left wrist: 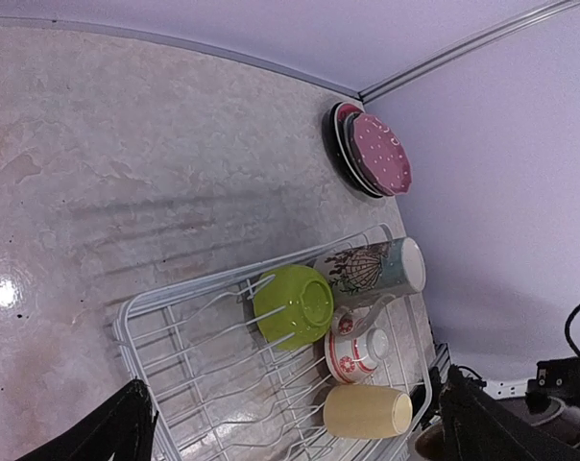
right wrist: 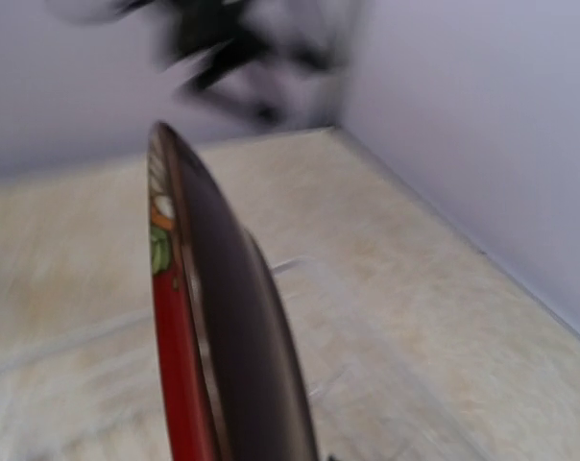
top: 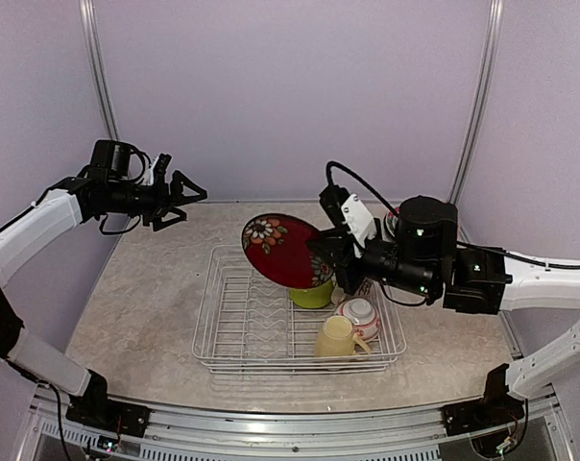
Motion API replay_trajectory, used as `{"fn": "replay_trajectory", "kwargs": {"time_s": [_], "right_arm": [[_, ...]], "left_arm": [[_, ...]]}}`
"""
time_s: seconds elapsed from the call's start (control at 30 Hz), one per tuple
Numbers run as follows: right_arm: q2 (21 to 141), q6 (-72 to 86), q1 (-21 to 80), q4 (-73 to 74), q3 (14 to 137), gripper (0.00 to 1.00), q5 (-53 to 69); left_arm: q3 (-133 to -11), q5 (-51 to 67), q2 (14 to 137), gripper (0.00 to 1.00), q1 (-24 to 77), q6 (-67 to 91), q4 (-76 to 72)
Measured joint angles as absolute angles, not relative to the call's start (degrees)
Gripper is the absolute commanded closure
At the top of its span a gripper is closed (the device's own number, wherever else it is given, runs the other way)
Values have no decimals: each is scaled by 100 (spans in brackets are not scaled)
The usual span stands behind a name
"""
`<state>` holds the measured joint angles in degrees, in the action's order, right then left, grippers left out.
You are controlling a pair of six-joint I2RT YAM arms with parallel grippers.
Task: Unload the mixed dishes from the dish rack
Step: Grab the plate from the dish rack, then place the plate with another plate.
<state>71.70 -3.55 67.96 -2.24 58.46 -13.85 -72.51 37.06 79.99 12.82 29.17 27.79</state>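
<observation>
Above the dish rack, right end effector grips red plate

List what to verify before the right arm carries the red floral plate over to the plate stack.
1. Grip: right gripper shut on the rim of the red floral plate: ok.
2. Lift: plate up out of the dish rack, off its tines: ok.
3. Clearance: plate's lower edge free of the lime-green bowl: cannot tell; they overlap in the top view.
4. Drop spot: plate stack in the far corner, with only the pink dotted plate on top: ok.
5. Other arm: left gripper open, off to the left of the rack, out of the path: ok.
</observation>
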Motion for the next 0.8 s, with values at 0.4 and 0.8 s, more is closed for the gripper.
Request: {"fn": "replay_trajectory", "kwargs": {"time_s": [0.4,0.8], "right_arm": [[5481,4202,4407,-1879,3586,100,-1686],[3942,7323,3739,-384,3234,100,-4158]], "left_arm": [[-7255,3710,7999,1,1282,2932,2783],[-7260,3745,8001,1,1282,2954,2786]]}}
